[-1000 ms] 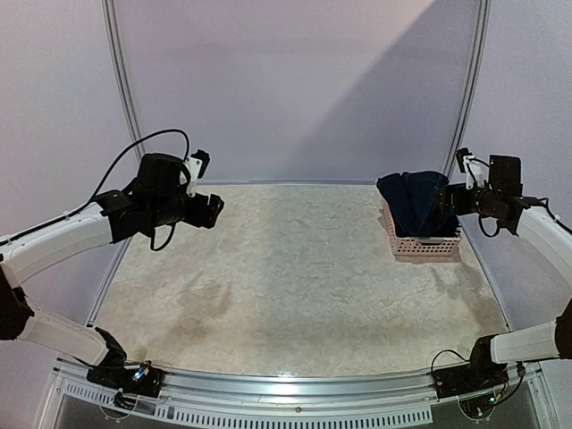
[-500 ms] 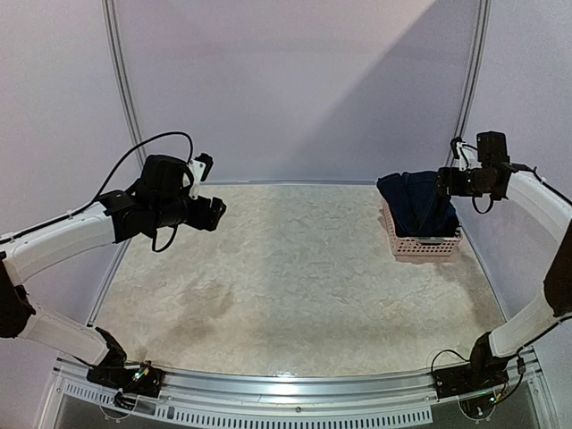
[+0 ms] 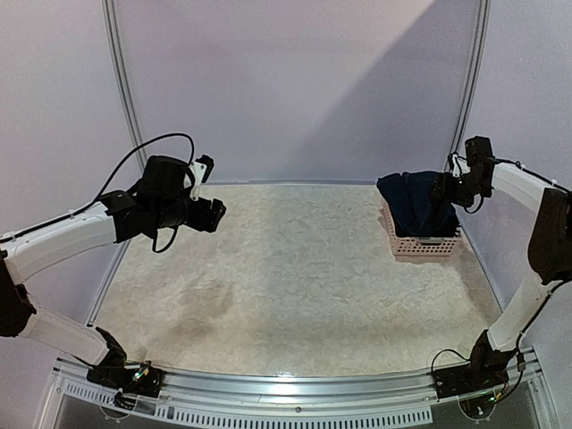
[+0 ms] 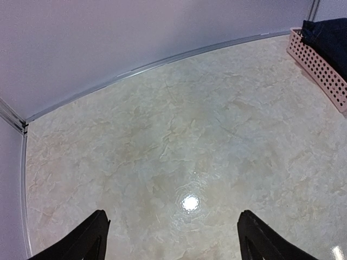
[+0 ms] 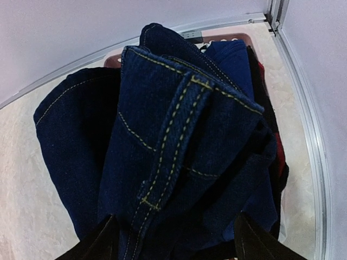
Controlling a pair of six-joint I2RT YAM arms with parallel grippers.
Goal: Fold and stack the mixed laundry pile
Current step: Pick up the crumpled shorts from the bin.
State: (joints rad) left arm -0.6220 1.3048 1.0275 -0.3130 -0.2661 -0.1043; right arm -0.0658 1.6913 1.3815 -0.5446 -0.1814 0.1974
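The laundry pile [image 3: 418, 204] is heaped in a small pink perforated basket [image 3: 425, 245] at the table's far right. A dark navy denim piece [image 5: 173, 141] with yellow stitching lies on top, and a navy garment [image 5: 230, 57] and a bit of red show behind it. The striped piece and the print are hidden. My right gripper [image 3: 444, 189] hangs open just over the pile, jaws spread wide over the denim [image 5: 176, 241]. My left gripper [image 3: 214, 213] is open and empty, held above the bare far left of the table [image 4: 172, 238].
The basket [image 4: 320, 62] shows at the far right of the left wrist view. A metal rail [image 3: 286, 184] and pale walls bound the back and sides of the marbled tabletop [image 3: 286, 277]. A metal frame runs along the near edge.
My right arm has reached forward, its gripper coming down at the basket over the denim. The left arm has barely moved.
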